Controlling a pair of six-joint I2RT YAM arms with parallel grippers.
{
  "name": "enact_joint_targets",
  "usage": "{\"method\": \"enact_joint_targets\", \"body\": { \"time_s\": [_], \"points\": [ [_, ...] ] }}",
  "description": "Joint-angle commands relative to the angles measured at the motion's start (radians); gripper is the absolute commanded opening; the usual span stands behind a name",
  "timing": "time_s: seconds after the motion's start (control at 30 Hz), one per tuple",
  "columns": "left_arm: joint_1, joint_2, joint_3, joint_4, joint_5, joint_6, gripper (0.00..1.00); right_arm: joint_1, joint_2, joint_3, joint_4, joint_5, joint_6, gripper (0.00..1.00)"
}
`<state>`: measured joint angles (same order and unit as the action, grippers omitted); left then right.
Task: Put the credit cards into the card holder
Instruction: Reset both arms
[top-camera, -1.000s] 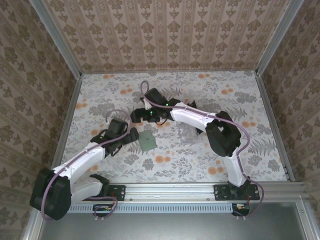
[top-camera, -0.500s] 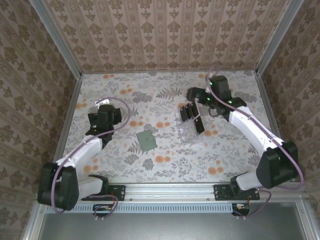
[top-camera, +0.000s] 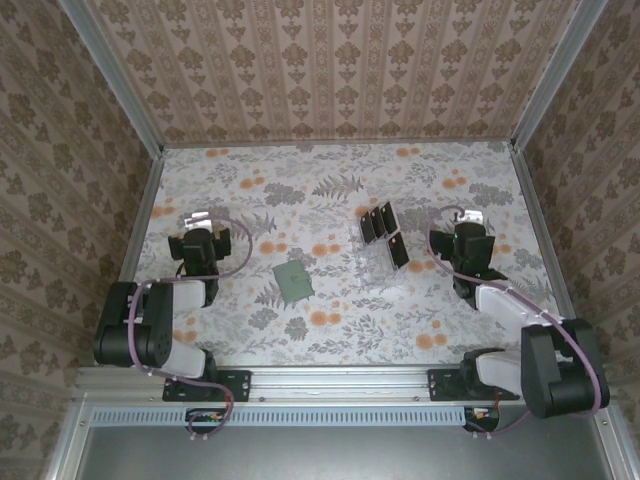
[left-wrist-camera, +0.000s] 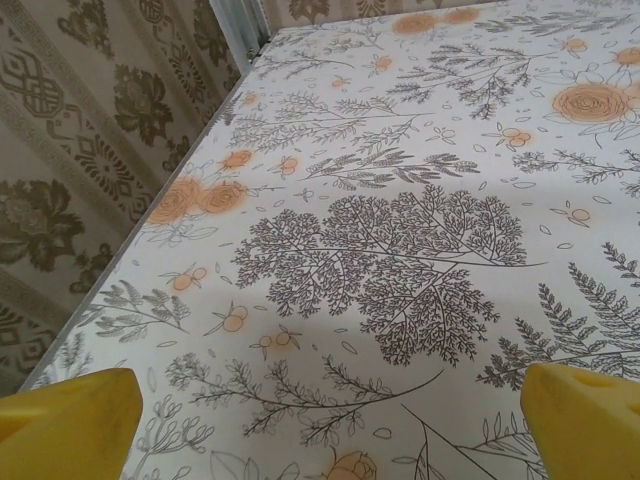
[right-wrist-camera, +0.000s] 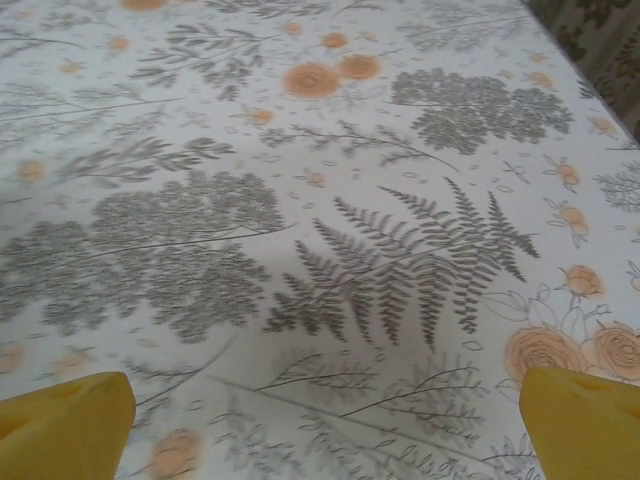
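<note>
The left gripper (left-wrist-camera: 325, 430) has its jaws spread wide. Its yellow fingertips (left-wrist-camera: 65, 425) sit at the two lower corners of the wrist view, with the flowered table (left-wrist-camera: 400, 200) between them, and it grips nothing. The right gripper (right-wrist-camera: 325, 425) is just as wide, one yellow fingertip (right-wrist-camera: 580, 420) low at each side over the fern print, and it too is empty.

From above, the left gripper (top-camera: 207, 217) hangs over the table's left part, its arm folded back toward its base. The right gripper (top-camera: 466, 215) hangs over the right part in the same way.

Between them, the grey-green card holder (top-camera: 294, 281) lies flat near the table's middle, well apart from both grippers. To its right, the black credit cards (top-camera: 381, 219) stand tilted in a clear plastic rack (top-camera: 378, 262), nearer the right gripper but not touching it.
</note>
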<state>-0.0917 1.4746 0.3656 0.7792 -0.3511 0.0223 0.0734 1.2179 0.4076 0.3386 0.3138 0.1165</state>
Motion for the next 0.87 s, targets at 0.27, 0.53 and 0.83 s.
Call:
{"method": "enact_joint_targets", "body": {
  "time_s": [0.27, 0.53, 0.83],
  "points": [
    [0.041, 0.072, 0.022, 0.125, 0.180, 0.016, 1.00, -0.057, 0.319, -0.004, 0.543, -0.206, -0.066, 1.00],
    [0.049, 0.072, 0.024, 0.123, 0.193, 0.013, 1.00, -0.045, 0.313, -0.005, 0.530, -0.189, -0.076, 1.00],
    [0.049, 0.072, 0.025, 0.123, 0.193, 0.014, 1.00, -0.049, 0.312, -0.004, 0.524, -0.200, -0.075, 1.00]
  ]
}}
